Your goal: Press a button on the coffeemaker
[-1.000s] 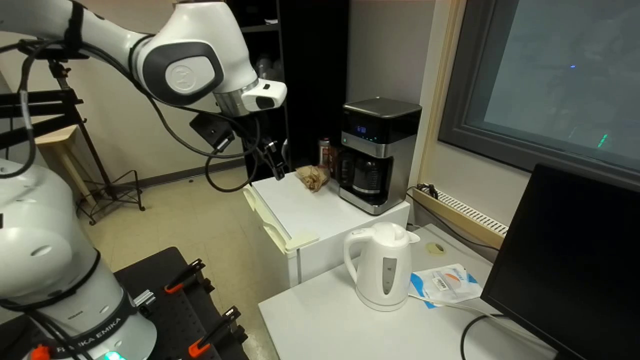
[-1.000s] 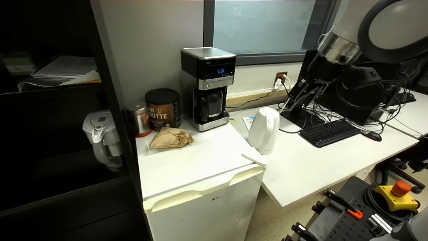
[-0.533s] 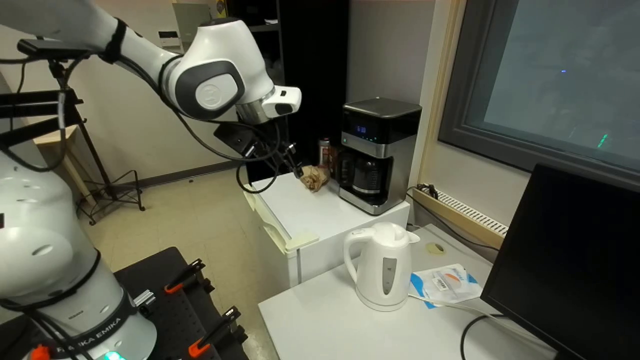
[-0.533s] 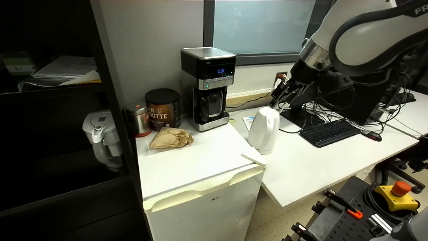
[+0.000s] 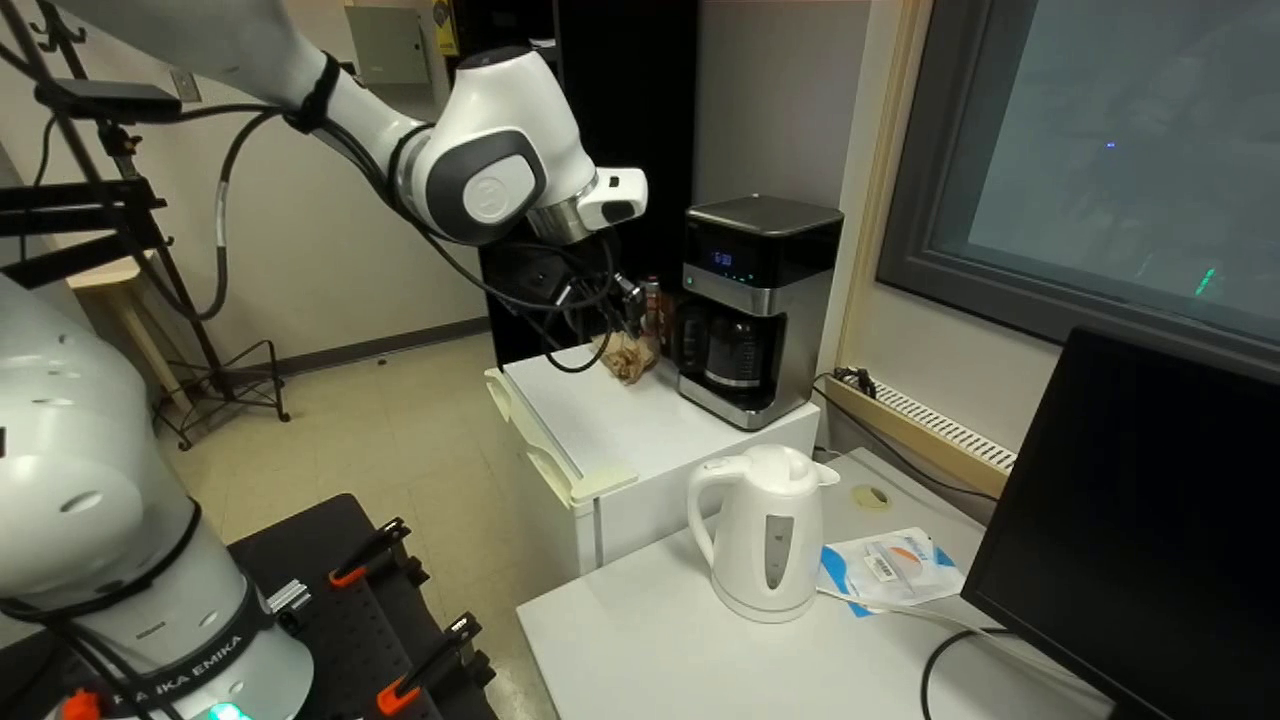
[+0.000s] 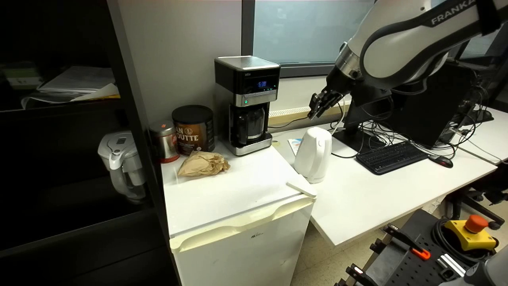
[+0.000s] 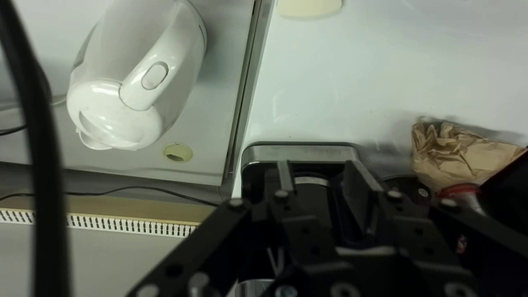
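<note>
Franka arm (image 6: 391, 53) and pincer (image 6: 315, 113) have moved toward ten o'clock in an exterior view since the earlier frame, closer to the drip coffeemaker (image 6: 247, 104). Black and silver, the coffeemaker stands upright on the white mini fridge (image 6: 238, 256), its display (image 6: 262, 84) glowing blue, a dark glass carafe (image 6: 254, 124) in its front recess. With twelve at the top of an exterior view, the pincer hangs apart from the coffeemaker at its three o'clock. Its fingers (image 7: 285, 177) are spread, and the wrist view shows the carafe beyond the gap. At the coffeemaker's eight o'clock, a brown canister (image 6: 192, 137) with a black lid stands near, a silver-and-red canister (image 6: 166, 143) just beside that; a crumpled paper bag (image 6: 204, 163) lies at seven. At four, a white electric kettle (image 6: 311, 157) stands upright on the white table (image 6: 369, 202).
</note>
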{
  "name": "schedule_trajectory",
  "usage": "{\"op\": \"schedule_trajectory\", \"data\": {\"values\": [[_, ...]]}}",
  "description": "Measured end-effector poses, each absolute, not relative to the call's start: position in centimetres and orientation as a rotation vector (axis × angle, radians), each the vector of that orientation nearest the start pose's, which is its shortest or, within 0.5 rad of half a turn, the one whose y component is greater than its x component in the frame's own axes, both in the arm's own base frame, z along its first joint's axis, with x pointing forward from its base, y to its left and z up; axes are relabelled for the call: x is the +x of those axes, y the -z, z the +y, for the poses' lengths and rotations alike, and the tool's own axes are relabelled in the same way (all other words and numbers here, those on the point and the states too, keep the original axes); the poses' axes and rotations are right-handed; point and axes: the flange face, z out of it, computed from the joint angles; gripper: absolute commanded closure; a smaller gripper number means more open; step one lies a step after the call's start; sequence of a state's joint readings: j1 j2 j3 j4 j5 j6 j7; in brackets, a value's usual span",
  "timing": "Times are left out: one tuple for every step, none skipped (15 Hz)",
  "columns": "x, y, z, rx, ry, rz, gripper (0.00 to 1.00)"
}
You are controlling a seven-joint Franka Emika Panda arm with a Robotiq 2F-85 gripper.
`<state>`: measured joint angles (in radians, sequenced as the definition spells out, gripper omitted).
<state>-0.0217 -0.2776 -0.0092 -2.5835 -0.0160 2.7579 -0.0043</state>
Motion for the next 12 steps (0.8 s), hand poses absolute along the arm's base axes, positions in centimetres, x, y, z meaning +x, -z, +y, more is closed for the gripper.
{"op": "schedule_trajectory", "data": {"values": [[46.6, -40.5, -1.5, -3.079, 0.719, 0.017, 0.99], [47.4, -40.4, -1.8, -3.081, 0.732, 0.014, 1.0], [48.2, -40.3, -2.0, -3.082, 0.742, 0.013, 1.0], [49.0, -40.2, -2.2, -3.084, 0.751, 0.014, 1.0], [49.8, -40.2, -2.4, -3.084, 0.758, 0.015, 1.0], [50.7, -40.1, -2.6, -3.084, 0.766, 0.013, 1.0], [51.5, -40.0, -2.8, -3.085, 0.775, 0.005, 1.0], [52.4, -40.0, -2.9, -3.084, 0.786, -0.001, 1.0], [53.2, -39.9, -3.1, -3.084, 0.796, -0.007, 1.0], [54.0, -39.9, -3.2, -3.084, 0.807, -0.015, 1.0], [54.9, -39.8, -3.3, -3.082, 0.817, -0.019, 1.0], [55.7, -39.8, -3.4, -3.08, 0.827, -0.023, 1.0]]}}
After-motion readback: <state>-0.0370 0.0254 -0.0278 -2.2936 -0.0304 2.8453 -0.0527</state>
